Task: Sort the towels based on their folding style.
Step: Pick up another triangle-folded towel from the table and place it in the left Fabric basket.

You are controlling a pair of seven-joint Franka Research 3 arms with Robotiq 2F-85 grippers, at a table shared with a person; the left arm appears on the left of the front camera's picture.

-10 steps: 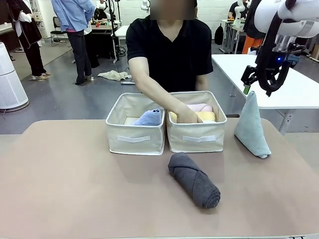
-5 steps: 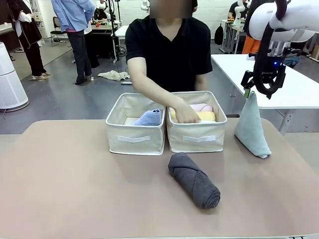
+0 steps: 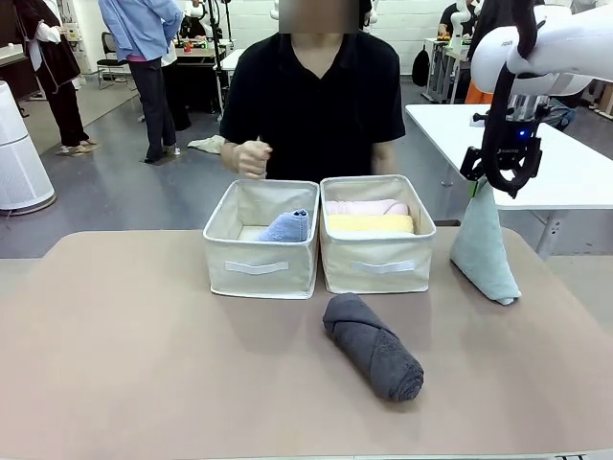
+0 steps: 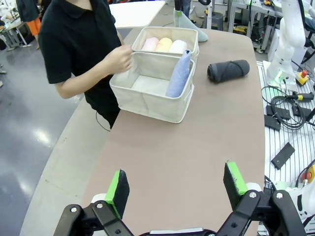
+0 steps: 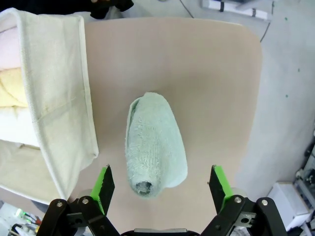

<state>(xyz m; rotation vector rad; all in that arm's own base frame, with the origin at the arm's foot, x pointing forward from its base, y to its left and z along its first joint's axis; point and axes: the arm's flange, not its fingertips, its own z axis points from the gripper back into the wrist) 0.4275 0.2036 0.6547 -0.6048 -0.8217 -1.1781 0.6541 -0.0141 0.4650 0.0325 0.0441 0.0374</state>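
**towelwatcher:** ok, headcount? I get six towels, two bins, two grippers.

**binlurker:** Same. Four rolls and two triangles. The pink roll [image 4: 150,44], yellow roll [image 4: 164,44] and white roll [image 4: 178,46] lie side by side in one cream bin [image 3: 378,268]. The lavender-blue triangle [image 3: 287,227] leans in the other bin [image 3: 259,268]. The dark grey roll [image 3: 374,347] is loose on the table [image 3: 144,364], and the teal triangle [image 3: 484,244] is out there too.

**towelwatcher:** where's the teal one relative to the right gripper [image 3: 493,182]?

**binlurker:** Straight underneath it, standing upright with its tip pointing up at the gripper. From the wrist camera the tip sits between the two green pads, with clear room on both sides. So that gripper is wide open and not clamping anything. Can't tell if the tip actually touches it. The bin of rolls is just off to one side of it.

**towelwatcher:** and the left gripper [image 4: 176,187]?

**binlurker:** Also spread wide with nothing in it, hanging over bare table. Both bins are well ahead of it, and the grey roll is about as far ahead and off to the side. The person's hand [image 3: 253,158] is closed just behind the triangle's bin.
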